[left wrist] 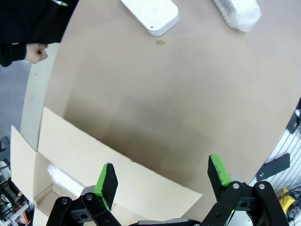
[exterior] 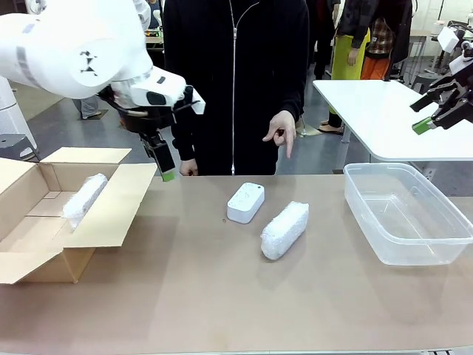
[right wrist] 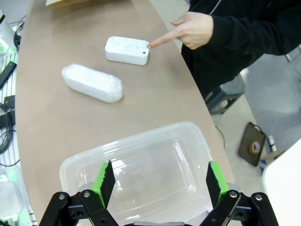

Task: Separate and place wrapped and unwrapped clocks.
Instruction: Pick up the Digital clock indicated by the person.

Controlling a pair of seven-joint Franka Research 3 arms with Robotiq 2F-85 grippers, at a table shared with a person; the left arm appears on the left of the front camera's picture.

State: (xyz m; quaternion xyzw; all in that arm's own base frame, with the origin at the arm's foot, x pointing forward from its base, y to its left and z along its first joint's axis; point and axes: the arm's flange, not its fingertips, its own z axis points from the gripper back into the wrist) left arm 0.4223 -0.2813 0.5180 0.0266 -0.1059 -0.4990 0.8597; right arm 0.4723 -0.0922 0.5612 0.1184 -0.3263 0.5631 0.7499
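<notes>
**Left gripper** (exterior: 164,168) (left wrist: 162,172): fingers spread wide, holding nothing. It hangs above the right-hand flap of the cardboard box, at the table's left end.

**Right gripper** (exterior: 423,115) (right wrist: 160,176): fingers spread wide, holding nothing. It hangs raised at the right, above the plastic tub.

**Cardboard box** (exterior: 44,260) (left wrist: 94,155): brown, flaps folded out, at the left end of the table (exterior: 222,303).
- Contents: one bubble-wrapped bundle (exterior: 83,198) (left wrist: 60,176), whitish and oblong, leaning aslant against the inner wall.

**Plastic tub** (exterior: 384,257) (right wrist: 141,135): clear, rectangular with rounded corners, at the right end of the table. The tabletop shows through its floor.

**On the open tabletop, between the two containers:**
- Bare clock (exterior: 245,202) (left wrist: 150,14) (right wrist: 126,49): flat, white, rounded-rectangular, lying face up toward the far edge.
- Second wrapped bundle (exterior: 284,230) (left wrist: 237,12) (right wrist: 91,83): whitish bubble wrap, lying on its side just beside the bare clock, on the tub's side and nearer the robot. The two are apart.

**Person**: in black, at the far edge.
- Pointing hand (exterior: 282,132) (right wrist: 195,30): one finger held out toward the bare clock. It does not touch the clock.
- Other hand (exterior: 188,168) (left wrist: 35,52): loosely closed at the table's far edge, near the left gripper.
</notes>
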